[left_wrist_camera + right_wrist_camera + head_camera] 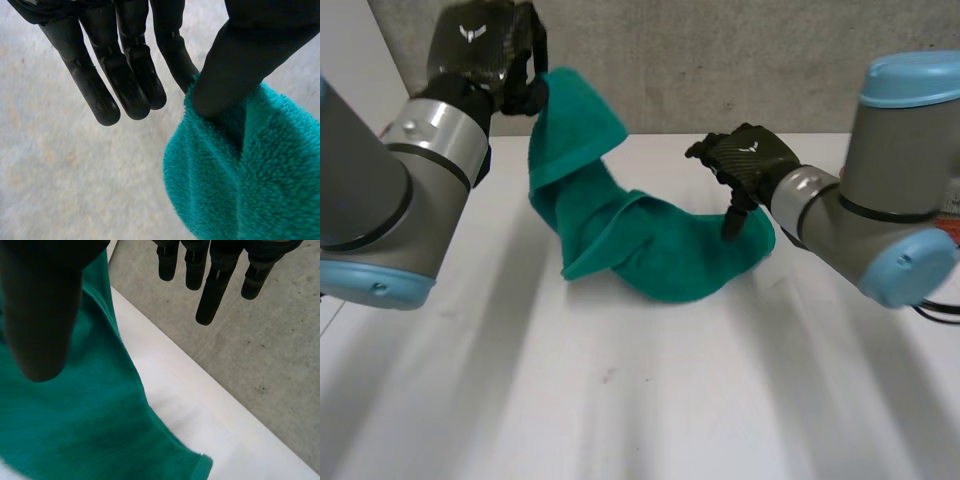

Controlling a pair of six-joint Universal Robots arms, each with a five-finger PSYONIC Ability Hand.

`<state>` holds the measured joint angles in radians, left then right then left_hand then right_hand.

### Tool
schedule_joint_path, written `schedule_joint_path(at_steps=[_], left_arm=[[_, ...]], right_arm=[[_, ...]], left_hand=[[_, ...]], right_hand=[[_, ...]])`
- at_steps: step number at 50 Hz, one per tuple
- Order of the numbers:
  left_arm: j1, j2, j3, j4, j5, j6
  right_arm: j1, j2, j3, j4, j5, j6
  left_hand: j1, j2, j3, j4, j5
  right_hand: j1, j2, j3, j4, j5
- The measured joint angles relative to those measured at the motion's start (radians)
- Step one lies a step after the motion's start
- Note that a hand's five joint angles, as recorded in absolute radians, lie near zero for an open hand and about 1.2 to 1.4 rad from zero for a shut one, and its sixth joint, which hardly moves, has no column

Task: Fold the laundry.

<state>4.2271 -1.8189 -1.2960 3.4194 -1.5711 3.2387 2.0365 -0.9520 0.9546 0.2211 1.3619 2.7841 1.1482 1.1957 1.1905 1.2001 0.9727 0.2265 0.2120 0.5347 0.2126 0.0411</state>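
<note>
Teal towel (pixel 650 250) edge in left hand (pixel 235 60)

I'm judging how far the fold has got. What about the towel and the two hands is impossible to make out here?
1. Head view: the teal towel's corners and lower layers, buried in its own bunched folds.
2. Left wrist view: whether the left hand pinches a corner or an edge; its thumb covers the spot.
3. Right wrist view: whether the right hand's thumb touches the towel; the thumb itself covers that spot.
</note>
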Motion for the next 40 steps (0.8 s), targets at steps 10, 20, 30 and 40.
schedule_joint_path(at_steps=[10,20,30,40], left_arm=[[-0.052,0.154,-0.064,-0.008,0.021,-0.01],[-0.051,0.181,-0.103,-0.002,0.024,-0.008],[0.055,0.119,-0.004,0.059,0.019,-0.012],[0.101,0.03,0.111,0.135,0.007,-0.021]], right_arm=[[0.018,0.348,-0.329,0.0,-0.129,-0.003],[0.057,0.59,-0.57,-0.017,-0.152,0.006],[0.054,0.495,-0.799,-0.158,0.112,0.011],[0.016,0.174,-0.493,-0.19,0.123,0.009]], left_hand=[[0.0,0.001,0.003,0.0,0.0],[0.0,0.001,0.003,0.0,0.0],[0.0,0.001,0.003,0.0,0.0],[0.0,0.001,0.003,0.0,0.0]], right_hand=[[0.0,0.0,0.0,0.0,0.0],[0.753,0.759,0.569,0.714,0.712],[0.909,0.967,0.651,0.981,0.935],[0.909,0.967,0.651,0.981,0.935]])
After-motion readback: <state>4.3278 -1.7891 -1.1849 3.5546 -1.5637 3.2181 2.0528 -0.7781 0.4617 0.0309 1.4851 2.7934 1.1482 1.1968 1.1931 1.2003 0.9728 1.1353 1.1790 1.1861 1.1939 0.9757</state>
